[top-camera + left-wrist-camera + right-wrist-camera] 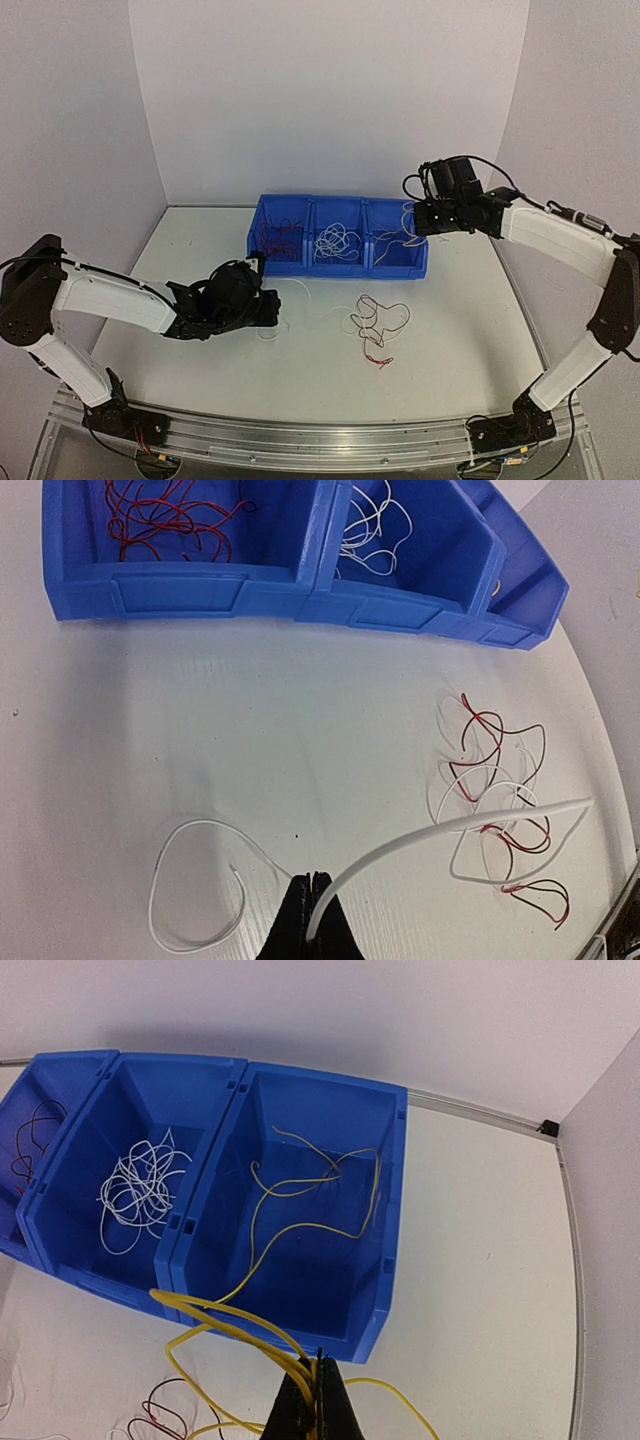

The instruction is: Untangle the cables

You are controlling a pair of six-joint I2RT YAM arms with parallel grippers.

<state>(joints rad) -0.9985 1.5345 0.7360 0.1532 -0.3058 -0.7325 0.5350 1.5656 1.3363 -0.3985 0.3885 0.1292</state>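
The cables are thin red and white wires in a loose tangle [375, 322] on the table in front of the bins; the same tangle [500, 805] lies at the right of the left wrist view. My left gripper [270, 303] sits low over the table, left of the tangle. In its own view this gripper [312, 908] is shut on a white wire [440, 830] that arcs toward the tangle and also loops off to the left. My right gripper [414, 220] hovers above the rightmost bin, and close up the gripper [320, 1385] is shut on several yellow wires [225, 1320].
A row of three blue bins [345, 262] stands at the back of the table. The left bin holds red wires [160, 520], the middle one white wires [140, 1185], the right one yellow wires [310, 1195]. White walls close in at the back and both sides.
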